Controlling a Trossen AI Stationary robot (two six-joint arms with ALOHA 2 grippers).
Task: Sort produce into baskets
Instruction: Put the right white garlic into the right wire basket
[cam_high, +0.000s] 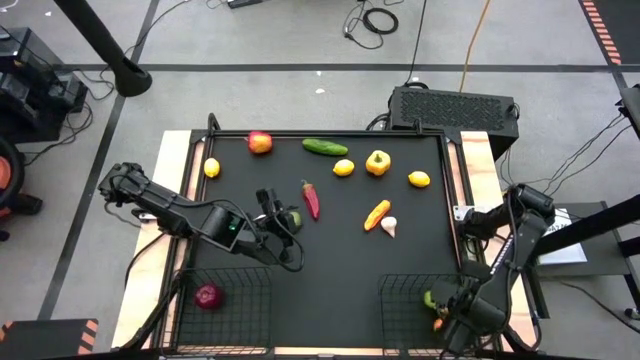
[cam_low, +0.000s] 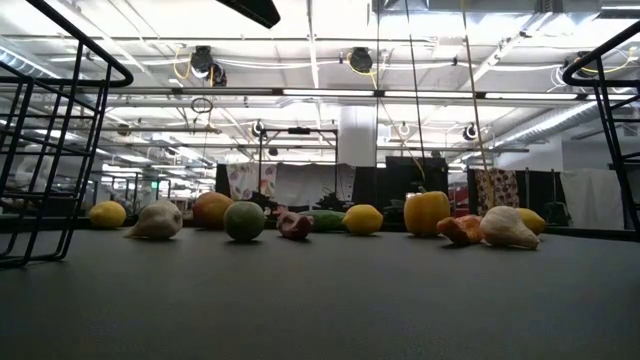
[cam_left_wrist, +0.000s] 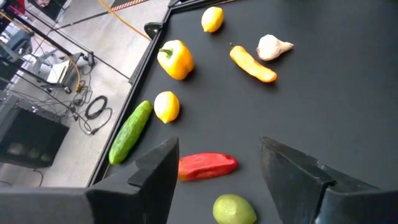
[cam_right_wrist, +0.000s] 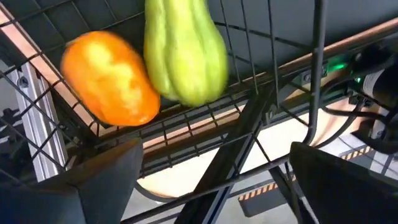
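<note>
My left gripper (cam_high: 279, 216) is open above a green lime (cam_high: 294, 218) on the black mat. In the left wrist view the lime (cam_left_wrist: 233, 210) lies between the two spread fingers, with a red chili (cam_left_wrist: 205, 166) just beyond it. My right gripper (cam_high: 452, 304) is open and empty at the right basket's (cam_high: 400, 285) right side. That basket holds a green pepper (cam_right_wrist: 183, 53) and an orange fruit (cam_right_wrist: 112, 81). The left basket (cam_high: 240, 275) holds a purple onion (cam_high: 208, 296).
Loose on the mat are a red apple (cam_high: 260, 143), a cucumber (cam_high: 325, 147), three lemons (cam_high: 343, 167) (cam_high: 419, 179) (cam_high: 212, 168), a yellow pepper (cam_high: 377, 162), an orange chili (cam_high: 376, 214) and garlic (cam_high: 389, 227). A black grilled box (cam_high: 455, 105) stands beyond the far edge.
</note>
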